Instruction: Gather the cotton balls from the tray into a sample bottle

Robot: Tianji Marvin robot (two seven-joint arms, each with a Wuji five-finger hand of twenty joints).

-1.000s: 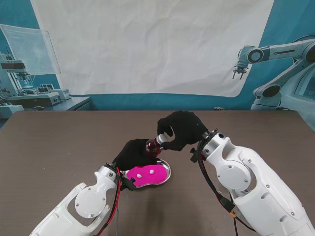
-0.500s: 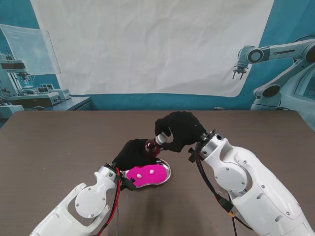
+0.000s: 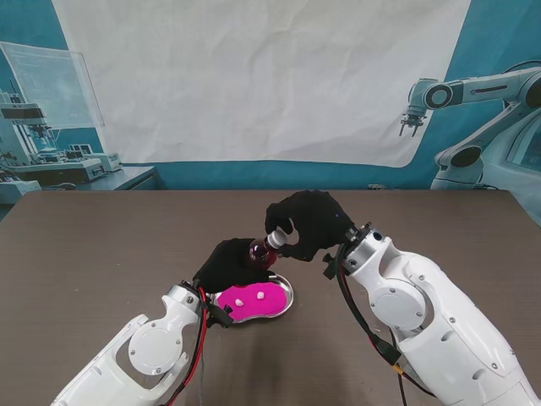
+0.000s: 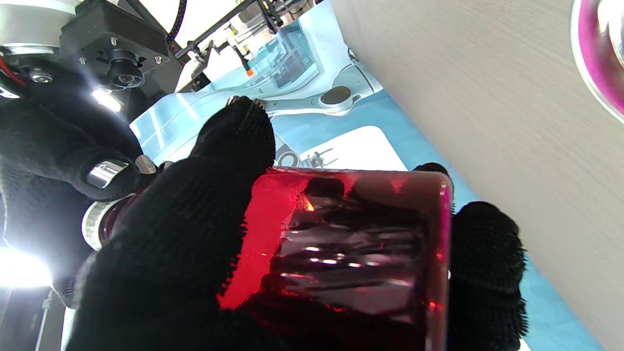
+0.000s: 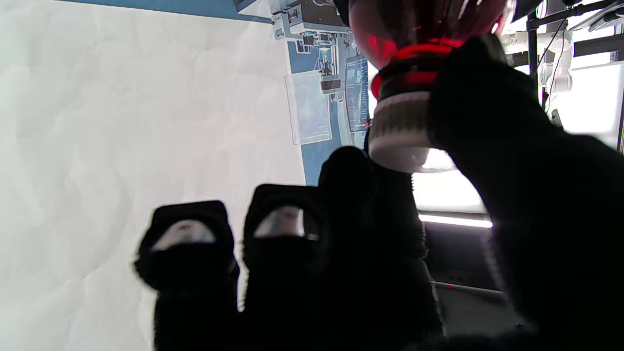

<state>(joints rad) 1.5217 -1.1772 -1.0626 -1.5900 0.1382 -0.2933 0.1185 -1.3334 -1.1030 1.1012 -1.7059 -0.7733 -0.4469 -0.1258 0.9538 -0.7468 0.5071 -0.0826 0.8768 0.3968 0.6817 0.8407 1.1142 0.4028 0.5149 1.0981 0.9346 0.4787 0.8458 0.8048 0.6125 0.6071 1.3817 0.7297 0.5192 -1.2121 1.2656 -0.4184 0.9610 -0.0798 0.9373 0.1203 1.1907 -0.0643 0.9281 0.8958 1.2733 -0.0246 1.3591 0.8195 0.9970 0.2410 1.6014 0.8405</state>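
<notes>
moved: pretty much nothing, right hand (image 3: 308, 222) just crept a touch left
left hand (image 3: 230, 264): gripping the red bottle (image 3: 261, 251)
right hand: pinching its white cap (image 3: 277, 239)
tray (image 3: 283, 303): two cotton balls (image 3: 260, 295)

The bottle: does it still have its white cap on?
Yes. The white cap sits on the bottle neck, pinched by the right robot hand.

One red sample bottle (image 3: 261, 251) with one white cap (image 3: 276, 239), one tray (image 3: 284, 302), two cotton balls (image 3: 260, 295) (image 3: 240, 301), two gloved hands (image 3: 230, 264) (image 3: 309, 222).
</notes>
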